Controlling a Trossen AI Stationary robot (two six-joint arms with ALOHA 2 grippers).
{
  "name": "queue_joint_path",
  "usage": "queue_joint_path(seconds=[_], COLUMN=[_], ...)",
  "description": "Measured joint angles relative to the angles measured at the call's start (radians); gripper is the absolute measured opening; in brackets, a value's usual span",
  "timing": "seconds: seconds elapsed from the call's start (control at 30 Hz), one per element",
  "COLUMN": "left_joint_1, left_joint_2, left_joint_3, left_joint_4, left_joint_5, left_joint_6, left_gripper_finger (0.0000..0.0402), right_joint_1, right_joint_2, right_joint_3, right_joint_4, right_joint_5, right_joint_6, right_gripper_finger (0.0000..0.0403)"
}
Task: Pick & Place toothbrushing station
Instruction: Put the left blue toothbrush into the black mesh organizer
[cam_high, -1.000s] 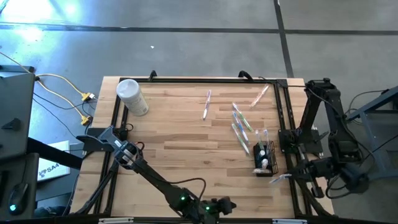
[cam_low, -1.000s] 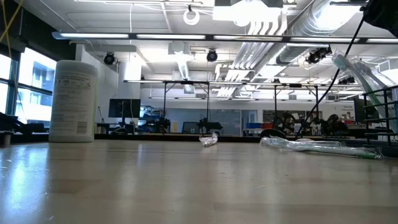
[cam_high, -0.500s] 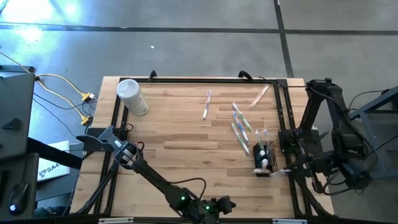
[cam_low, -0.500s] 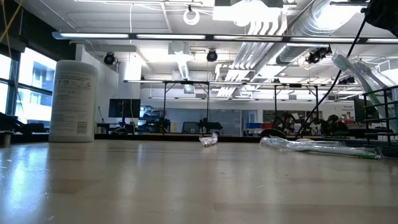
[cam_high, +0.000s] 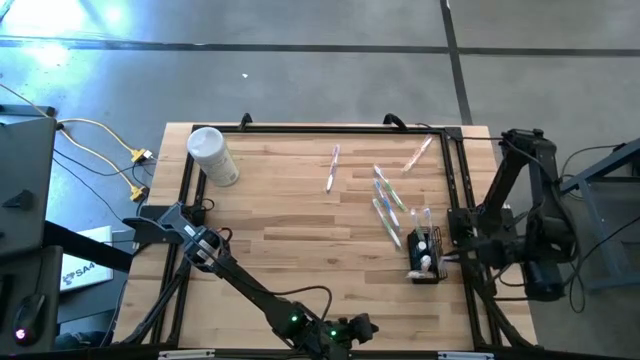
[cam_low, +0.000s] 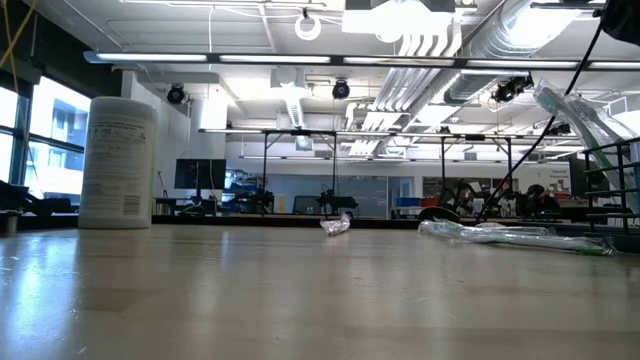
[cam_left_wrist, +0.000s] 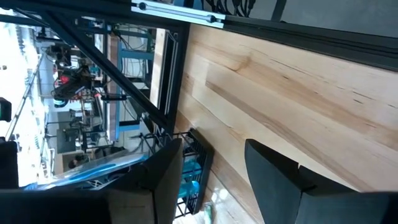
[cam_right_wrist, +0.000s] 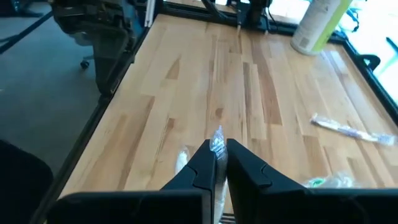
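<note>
The black wire-mesh holder (cam_high: 424, 256) stands near the table's right edge with a few toothbrushes and teal tubes in it; it also shows in the left wrist view (cam_left_wrist: 191, 175). Several wrapped toothbrushes (cam_high: 386, 200) lie loose on the table, further ones lying at the far side (cam_high: 332, 168) and far right (cam_high: 418, 152). My right gripper (cam_high: 452, 259) is just right of the holder, shut on a clear-wrapped toothbrush (cam_right_wrist: 217, 145). My left gripper (cam_high: 358, 327) is open and empty at the near edge; its fingers show in the left wrist view (cam_left_wrist: 208, 180). My right gripper pinches the clear-wrapped toothbrush between its two fingers. One end of the brush (cam_right_wrist: 217, 138) sticks out past the fingertips, toward the table's left side. The rest of the brush shows between the fingers.
A white canister (cam_high: 212, 156) stands at the far left corner; it also shows in the low view (cam_low: 118, 162). A black frame (cam_high: 458, 190) runs along the table's edges. The near left of the wooden top is bare.
My right gripper has carried the toothbrush a little way toward the far edge, up beside the holder. It has stayed shut on the brush.
</note>
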Motion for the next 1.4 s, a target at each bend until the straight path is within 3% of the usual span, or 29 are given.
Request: queue_joint_path(seconds=[0.57, 1.07, 1.4], left_joint_1=[0.0, 0.0, 0.0], left_joint_2=[0.0, 0.0, 0.0], left_joint_3=[0.0, 0.0, 0.0], left_joint_4=[0.0, 0.0, 0.001], left_joint_5=[0.007, 0.008, 0.008], left_joint_6=[0.0, 0.004, 0.004], left_gripper_finger=[0.0171, 0.0171, 0.0171], right_joint_1=[-0.002, 0.0, 0.0], right_joint_2=[0.131, 0.141, 0.14], right_joint_3=[-0.064, -0.227, -0.261], right_joint_4=[-0.029, -0.031, -0.005], right_joint_5=[0.048, 0.05, 0.027], right_joint_6=[0.284, 0.604, 0.681], right_gripper_finger=[0.0013, 0.0013, 0.0017])
